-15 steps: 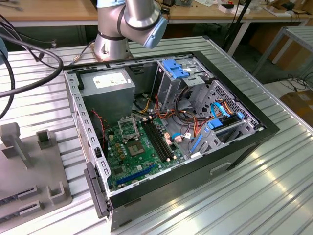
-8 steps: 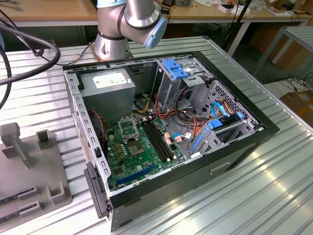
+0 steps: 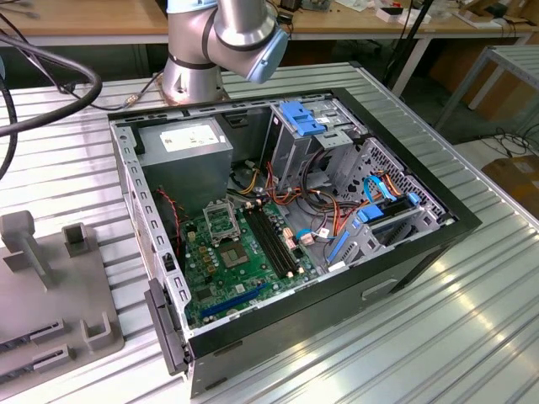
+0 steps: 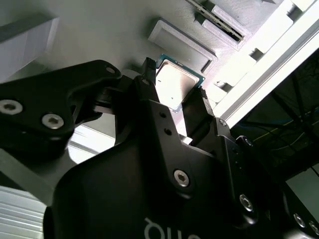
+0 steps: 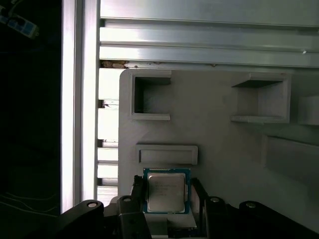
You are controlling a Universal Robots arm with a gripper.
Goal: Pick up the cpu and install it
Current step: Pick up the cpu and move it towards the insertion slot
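- Gripper (image 5: 166,195) set narrow, black fingers (image 4: 147,74) flanking the cpu (image 5: 166,191) on two opposite edges; contact not confirmable.
- Cpu lying flat on grey fixture tray (image 5: 219,144), near a raised rectangular block (image 5: 167,154).

Workshop: workbenches (image 3: 101,21), opened computer case (image 3: 286,227).

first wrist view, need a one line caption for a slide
Gripper fingers flank the cpu on the grey fixture tray.

An open computer case (image 3: 290,220) sits on a ribbed metal table (image 3: 438,328) beside a grey fixture tray (image 3: 50,295).
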